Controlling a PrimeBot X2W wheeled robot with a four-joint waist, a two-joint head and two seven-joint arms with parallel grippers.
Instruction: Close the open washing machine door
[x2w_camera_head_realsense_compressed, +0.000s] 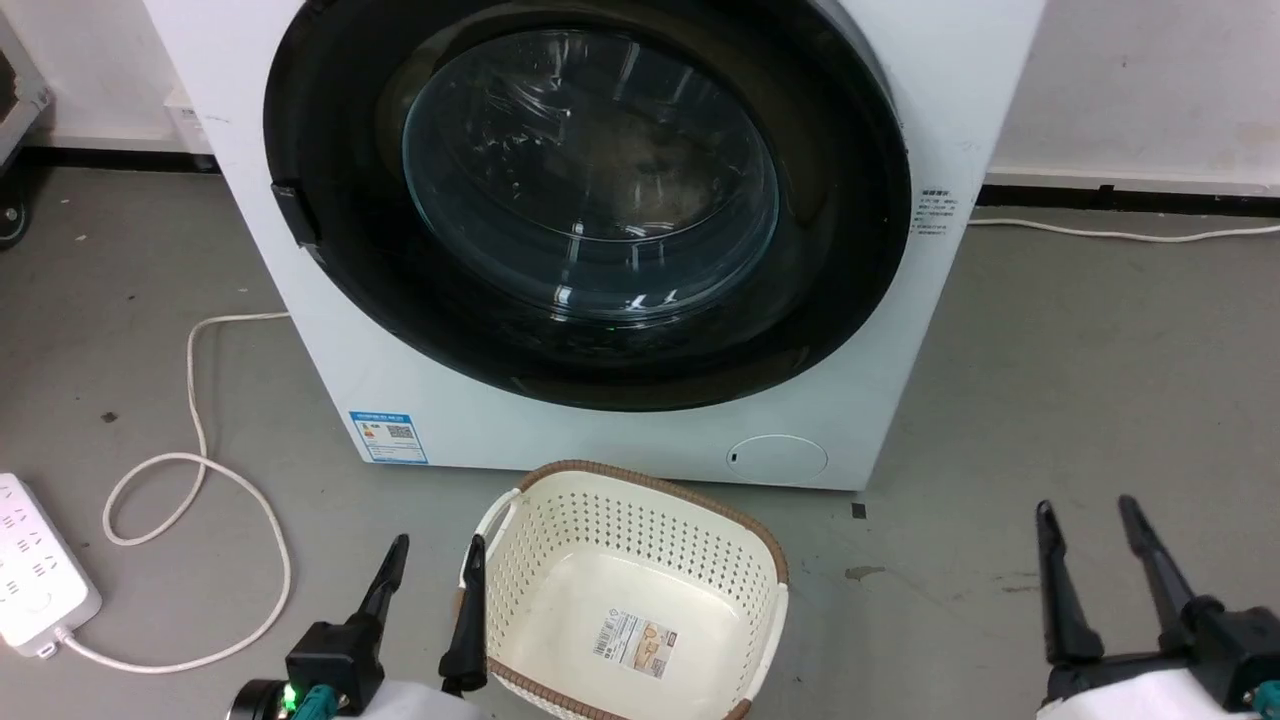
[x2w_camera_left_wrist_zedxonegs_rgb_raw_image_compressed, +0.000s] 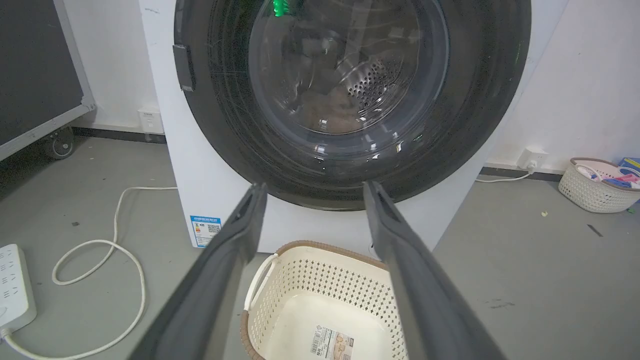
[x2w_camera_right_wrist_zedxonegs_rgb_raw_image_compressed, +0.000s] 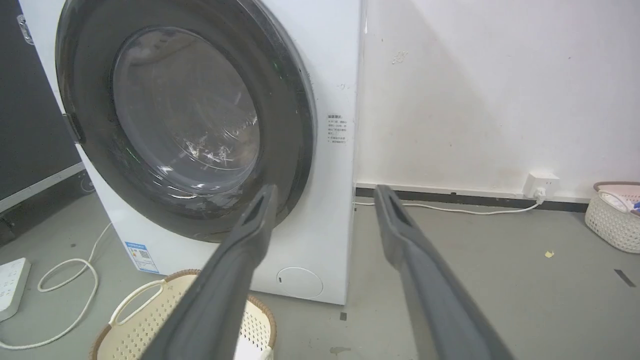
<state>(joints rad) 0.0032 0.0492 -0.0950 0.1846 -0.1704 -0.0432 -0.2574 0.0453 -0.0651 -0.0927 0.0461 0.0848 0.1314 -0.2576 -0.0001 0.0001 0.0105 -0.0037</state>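
Two pincers released, empty: left pincer just beside basket left rim, right pincer above floor. Washing machine door looked shut against washing machine front, behind basket.

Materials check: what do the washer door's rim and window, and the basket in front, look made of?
Washing machine door: rim looks like glossy black plastic, finely scratched; window like clear glass, with sharp reflections. Basket: probably cream moulded plastic, perforated, brown woven-look rim.

washing machine top cut off; blue label unreadable
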